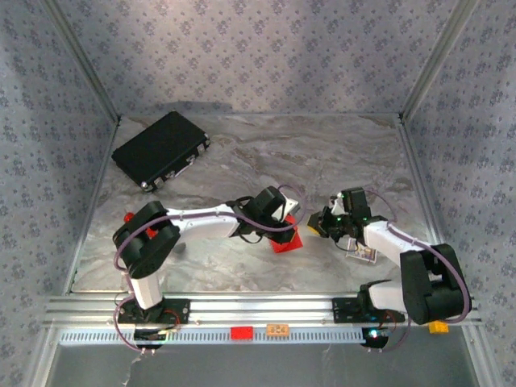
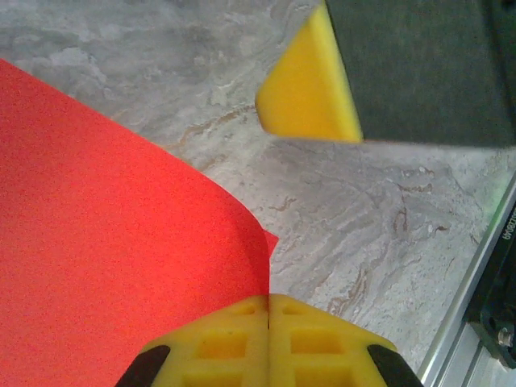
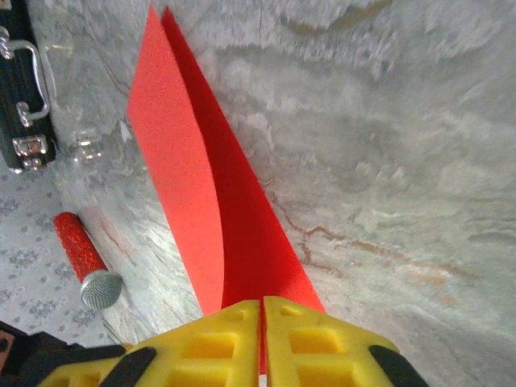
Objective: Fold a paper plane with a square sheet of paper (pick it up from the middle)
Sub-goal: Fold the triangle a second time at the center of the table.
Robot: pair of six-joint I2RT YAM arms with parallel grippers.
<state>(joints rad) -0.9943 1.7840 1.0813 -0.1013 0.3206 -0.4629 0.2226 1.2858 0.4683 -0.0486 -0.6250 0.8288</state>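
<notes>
The square sheet of paper point(image 3: 193, 185) is plain bright red, the table point(image 1: 322, 153) grey marble-patterned with brownish veins. The left gripper point(image 2: 268, 300) and right gripper point(image 3: 262, 303) are yellow-fingered. The case point(image 1: 161, 149) is black with silver fittings, the walls point(image 1: 258, 48) pale grey-blue with a floral print.

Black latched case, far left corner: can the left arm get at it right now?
Probably not yet: the left claw is shut on the bright-red paper sheet, though nothing stands between it and the black case.

The square sheet of paper point(image 1: 284, 241) sits central on the table point(image 1: 339, 153) (case point(image 1: 161, 149) behind, leftward).
</notes>
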